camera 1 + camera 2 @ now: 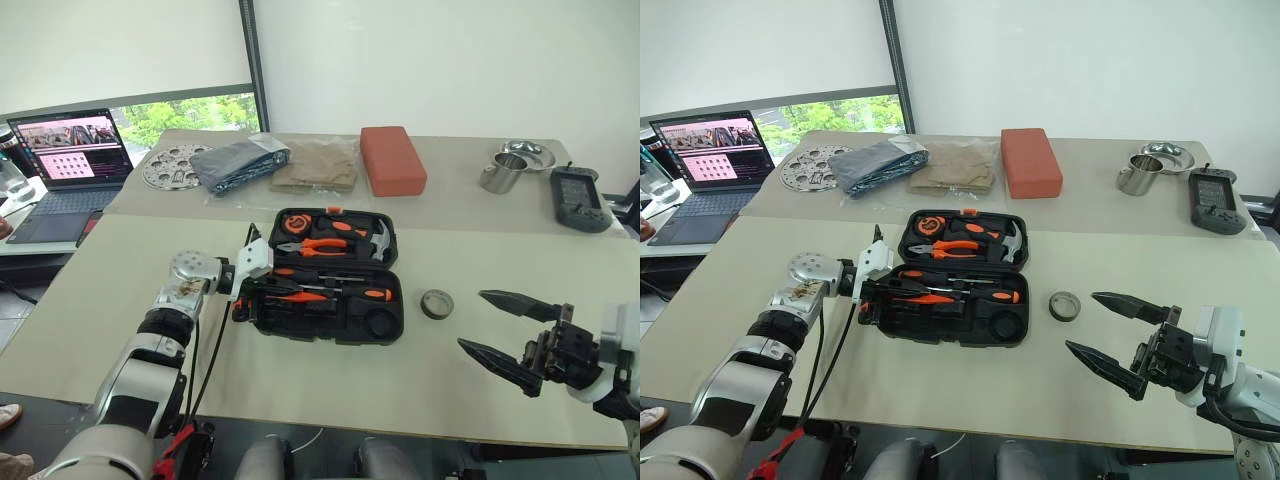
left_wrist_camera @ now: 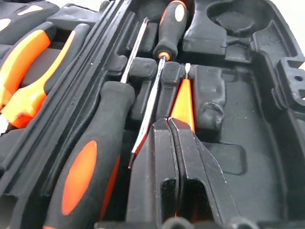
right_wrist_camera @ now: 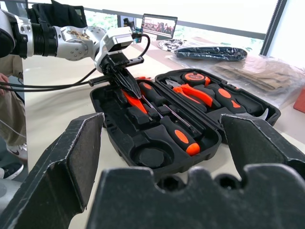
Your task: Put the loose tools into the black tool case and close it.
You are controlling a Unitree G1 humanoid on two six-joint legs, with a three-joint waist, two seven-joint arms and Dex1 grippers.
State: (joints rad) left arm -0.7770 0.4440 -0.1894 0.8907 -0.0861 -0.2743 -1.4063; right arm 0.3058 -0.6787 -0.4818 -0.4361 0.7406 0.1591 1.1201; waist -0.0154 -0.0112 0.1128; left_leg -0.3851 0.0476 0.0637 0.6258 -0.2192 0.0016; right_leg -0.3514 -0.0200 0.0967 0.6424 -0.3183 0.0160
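One tape roll (image 1: 436, 303) lies loose on the table, just right of the open tool case (image 1: 322, 318); it sits ahead and left of my right gripper (image 1: 500, 331), the nearer one, whose fingers gape wide and empty, pointing level across; my left gripper (image 3: 129, 87), fingers pressed shut, dips into the case over the slim orange tool (image 2: 183, 102).

Black tool case (image 1: 330, 300) holds orange-and-black screwdrivers (image 1: 345, 293); red-orange block (image 1: 392, 160), dark tape roll (image 1: 436, 303).
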